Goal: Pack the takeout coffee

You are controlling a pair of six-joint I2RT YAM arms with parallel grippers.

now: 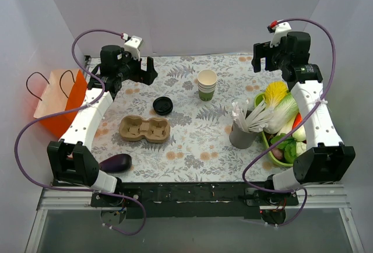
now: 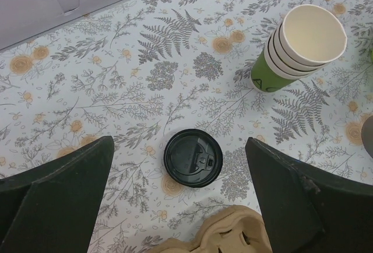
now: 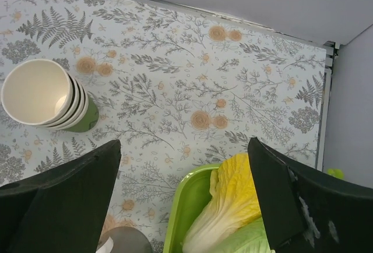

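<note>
Covering the table (image 1: 192, 165) was a pale cloth printed with grey ferns and orange flowers, and plain white walls closed it in on three sides. One orange paper bag (image 1: 58, 104) stood off the cloth's left edge. On the cloth sat one cardboard cup carrier (image 1: 144, 129) showing two wells, one dark aubergine (image 1: 115, 162) at the near left, one stack of lidless cups (image 1: 207, 84) with at least three rims countable, one grey holder of white straws (image 1: 242, 132), and one green tray (image 1: 269, 145) of vegetables at the right.

A black takeout-cup lid lay flat on the cloth just beyond the carrier and left of the stack, touching neither.

Two arms were raised at the far corners. The left gripper (image 1: 143, 71) hung above the lid with jaws spread wide, holding nothing; the right gripper (image 1: 263, 62) likewise gaped over the tray's far end.
</note>
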